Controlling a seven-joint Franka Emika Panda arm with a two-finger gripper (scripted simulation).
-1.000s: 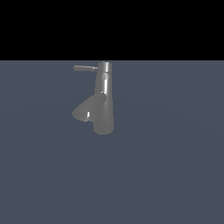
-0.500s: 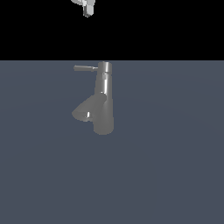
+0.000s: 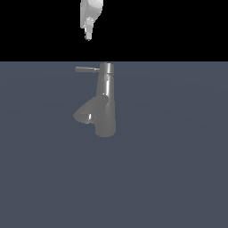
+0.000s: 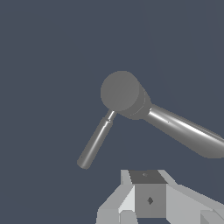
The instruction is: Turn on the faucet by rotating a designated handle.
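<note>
One arm: gripper is held high above the handle, presumably for a top-down approach.
Gripper state: nothing held; opening cannot be told.
Faucet: upright on table, handle reachable sideways.

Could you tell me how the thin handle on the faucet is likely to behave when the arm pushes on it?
The handle looks like a smooth, glossy metal rod, so the jaws may slip along it. It appears stiff and should swing about the top cap rather than bend. The faucet widens at its base, so it probably will not tip. The gripper hangs above, touching nothing.
</note>
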